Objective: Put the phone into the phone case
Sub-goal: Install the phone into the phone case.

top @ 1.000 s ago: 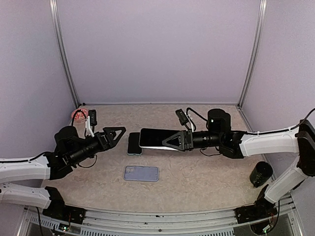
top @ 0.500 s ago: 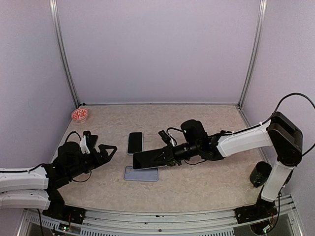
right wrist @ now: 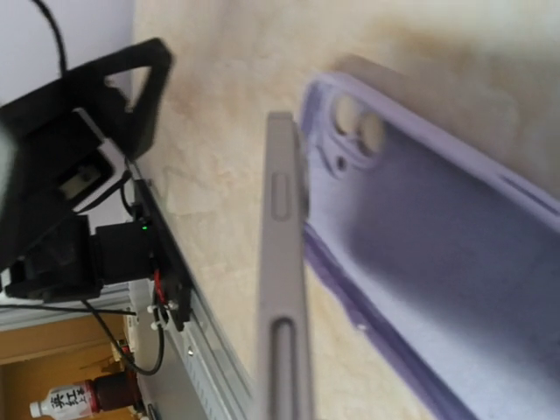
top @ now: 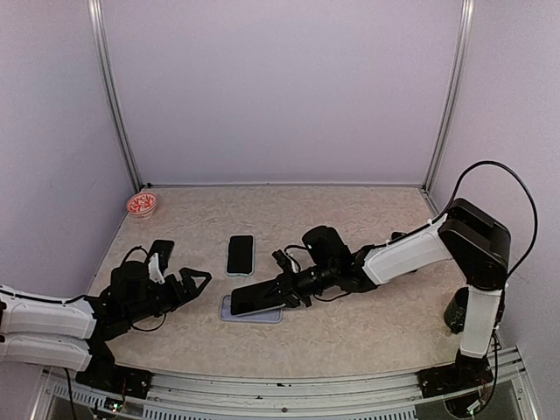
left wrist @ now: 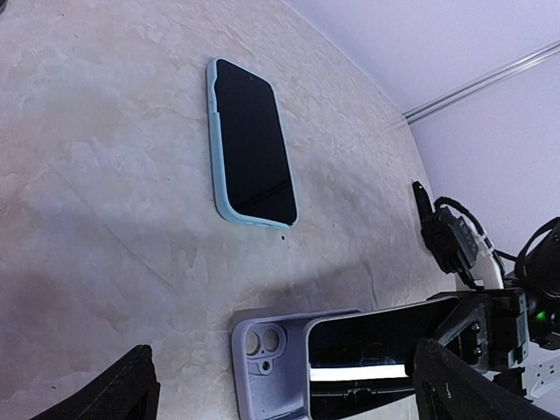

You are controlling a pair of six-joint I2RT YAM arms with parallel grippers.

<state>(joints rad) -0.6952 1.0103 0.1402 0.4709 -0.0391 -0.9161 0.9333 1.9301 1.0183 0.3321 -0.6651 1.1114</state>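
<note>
The lavender phone case [top: 248,311] lies open side up on the table, camera cutouts [left wrist: 261,341] at its left end. My right gripper [top: 296,285] is shut on the dark phone [top: 256,297] at its right end. The phone slants down to the left, its free end over the case [left wrist: 267,367]. In the right wrist view the phone [right wrist: 284,262] shows edge-on beside the case [right wrist: 437,262]; whether they touch I cannot tell. My left gripper [top: 191,283] stands open and empty, left of the case, fingers [left wrist: 118,394] wide apart.
A second phone in a pale blue case [top: 240,254] lies flat just behind the lavender case. A red and white dish [top: 141,204] sits at the back left corner. A black cup [top: 461,310] stands at the right edge by the right arm's base.
The right arm carried the phone down and leftward, closer to the lavender case. The left arm drew back toward the near left, still open.
</note>
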